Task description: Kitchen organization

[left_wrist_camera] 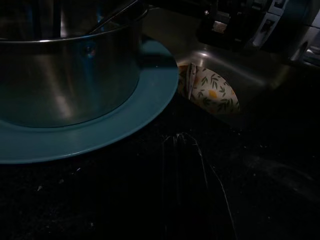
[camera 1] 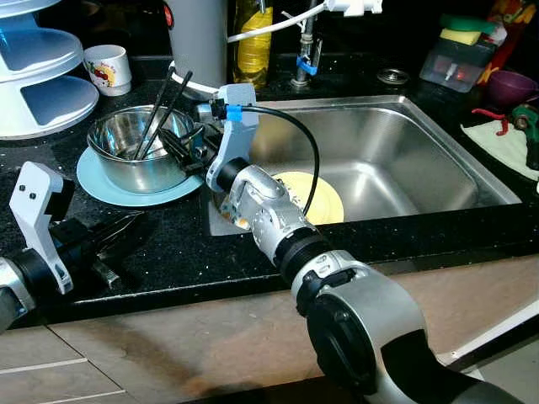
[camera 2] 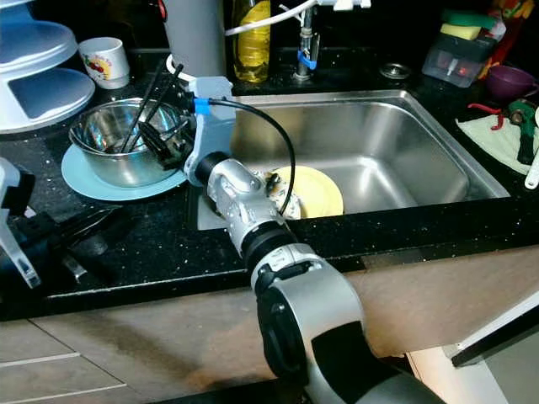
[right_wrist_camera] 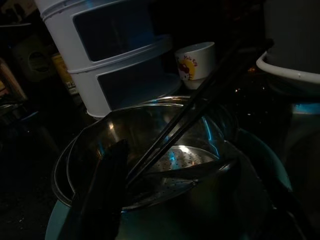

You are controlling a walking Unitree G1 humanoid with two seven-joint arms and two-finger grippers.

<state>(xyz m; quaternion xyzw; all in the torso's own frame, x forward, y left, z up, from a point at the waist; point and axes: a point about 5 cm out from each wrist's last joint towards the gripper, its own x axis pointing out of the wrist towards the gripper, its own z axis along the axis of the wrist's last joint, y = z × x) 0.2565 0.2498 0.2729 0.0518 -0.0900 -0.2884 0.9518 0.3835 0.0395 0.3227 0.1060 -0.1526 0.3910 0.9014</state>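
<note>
Black bench [camera 1: 168,244]: chopsticks [camera 1: 162,114] lean in steel bowl [camera 1: 139,147], tips down beside spread right end effector [camera 1: 181,145], handles pointing up and away.

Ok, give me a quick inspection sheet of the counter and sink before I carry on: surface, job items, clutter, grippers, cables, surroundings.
Surface: black speckled countertop around a steel sink.
Job's things: steel bowl on a light blue plate, black chopsticks leaning in the bowl; yellow plate in the sink, a leaf-patterned dish at its near corner.
Clutter: white mug, sponge box, purple cup, cloth.
Grippers: right gripper at the bowl's rim, fingers open; left gripper low over the countertop, fingers unclear.
Cables: black cable looping from the right wrist over the sink.
Surroundings: white tiered rack, faucet, yellow bottle.
</note>
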